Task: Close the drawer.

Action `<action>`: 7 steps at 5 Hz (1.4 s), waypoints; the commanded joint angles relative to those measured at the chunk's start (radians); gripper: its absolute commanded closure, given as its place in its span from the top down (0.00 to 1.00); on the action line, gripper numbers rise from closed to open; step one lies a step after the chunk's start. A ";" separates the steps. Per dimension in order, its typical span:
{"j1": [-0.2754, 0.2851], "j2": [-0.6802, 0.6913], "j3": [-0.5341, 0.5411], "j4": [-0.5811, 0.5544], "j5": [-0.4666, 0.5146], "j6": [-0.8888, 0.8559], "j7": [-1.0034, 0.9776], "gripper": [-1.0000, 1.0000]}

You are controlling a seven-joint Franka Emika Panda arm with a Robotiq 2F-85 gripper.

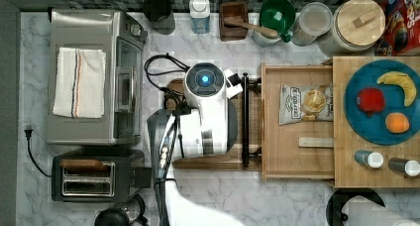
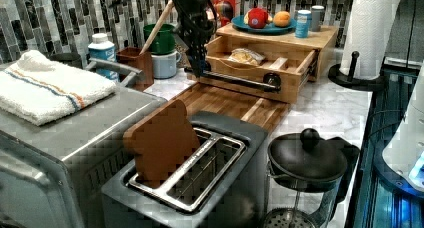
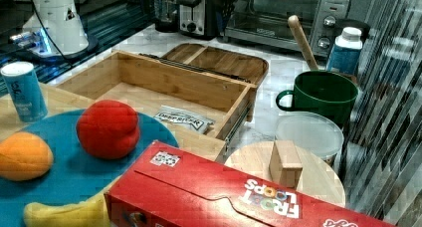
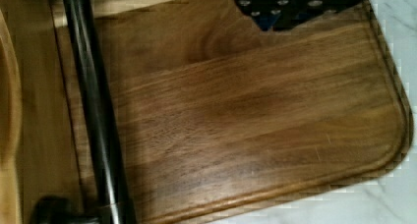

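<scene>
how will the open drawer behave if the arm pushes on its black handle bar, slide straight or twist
The drawer probably slides straight: a metal side rail shows in the right view. It looks rigid, with plank walls and a bar handle fixed at both ends, so flex seems unlikely. The chip bag inside is light and may shift a little.

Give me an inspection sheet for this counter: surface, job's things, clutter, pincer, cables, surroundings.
Surface: white marble counter; dark board lies in front of the drawer.
Job's things: drawer pulled open, its black bar handle over the board; a snack bag and a wooden strip lie inside.
Clutter: slab above holds a blue plate with banana, red and orange fruit, plus two shakers; cereal box, jars, green mug behind.
Pincer: arm's wrist hangs by the handle; fingers closed.
Cables: black cable looped near the toaster oven; plug cord by the toaster.
Surroundings: toaster oven with towel, toaster, French press, paper towel roll.
</scene>
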 commanded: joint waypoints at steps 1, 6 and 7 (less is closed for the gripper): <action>-0.066 0.026 -0.047 -0.081 -0.168 0.166 -0.136 0.00; -0.232 0.083 -0.155 0.073 -0.163 0.096 -0.555 0.00; -0.288 0.145 -0.186 0.135 -0.147 0.140 -0.675 0.00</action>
